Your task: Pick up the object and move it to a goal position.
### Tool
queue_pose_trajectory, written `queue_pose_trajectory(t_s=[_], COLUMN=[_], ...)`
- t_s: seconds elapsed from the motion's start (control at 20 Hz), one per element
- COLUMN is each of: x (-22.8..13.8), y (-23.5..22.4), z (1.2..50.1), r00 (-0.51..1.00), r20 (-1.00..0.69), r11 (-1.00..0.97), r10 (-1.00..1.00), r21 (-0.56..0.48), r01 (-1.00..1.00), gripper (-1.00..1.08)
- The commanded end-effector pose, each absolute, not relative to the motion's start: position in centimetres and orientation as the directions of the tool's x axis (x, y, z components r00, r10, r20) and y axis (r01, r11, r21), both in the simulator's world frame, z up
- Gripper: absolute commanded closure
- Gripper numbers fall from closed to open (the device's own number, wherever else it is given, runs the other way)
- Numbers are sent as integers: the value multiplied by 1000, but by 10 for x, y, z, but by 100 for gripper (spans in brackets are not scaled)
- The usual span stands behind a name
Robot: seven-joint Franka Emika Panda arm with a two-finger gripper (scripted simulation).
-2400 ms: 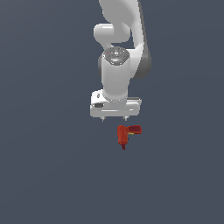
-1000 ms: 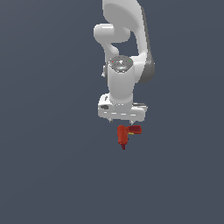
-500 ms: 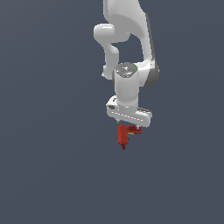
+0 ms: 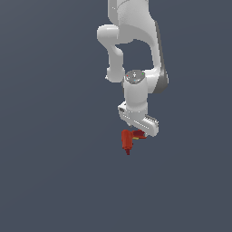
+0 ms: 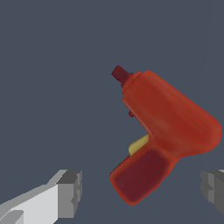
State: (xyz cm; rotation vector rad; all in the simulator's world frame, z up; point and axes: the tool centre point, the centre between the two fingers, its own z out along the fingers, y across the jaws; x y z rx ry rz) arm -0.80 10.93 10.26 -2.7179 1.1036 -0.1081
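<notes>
Exterior view: white Franka arm [image 4: 136, 54] reaches down over a plain dark grey floor [image 4: 50, 172], its white two-fingered gripper [image 4: 140, 128] tilted and sitting just above the small red L-shaped drill-like object [image 4: 128, 139], whose darker narrow tip points down the picture. Whether the two touch cannot be told here. Wrist view: the red object [image 5: 168, 127], with its dark tip and small yellow mark, lies between the two grey fingertips [image 5: 70, 192], which stand wide apart and clear of it, holding nothing.
</notes>
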Motion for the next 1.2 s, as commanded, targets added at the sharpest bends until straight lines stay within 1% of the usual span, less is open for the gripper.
queue_pose_trajectory(t_s=[0.0, 0.4, 0.7, 0.95, 1.15], x=[-11, -21, -29, -35, -38], y=[115, 131, 138, 141, 142], z=[96, 76, 63, 56, 52], r00=[659, 446, 283, 183, 131], r20=[-23, -69, -100, -117, -125], r11=[-637, -417, -249, -147, -94], r10=[-752, -892, -954, -976, -983], r21=[-229, -255, -263, -266, -266], r01=[-736, -872, -932, -953, -959], gripper=[-100, -100, -100, -100, -100])
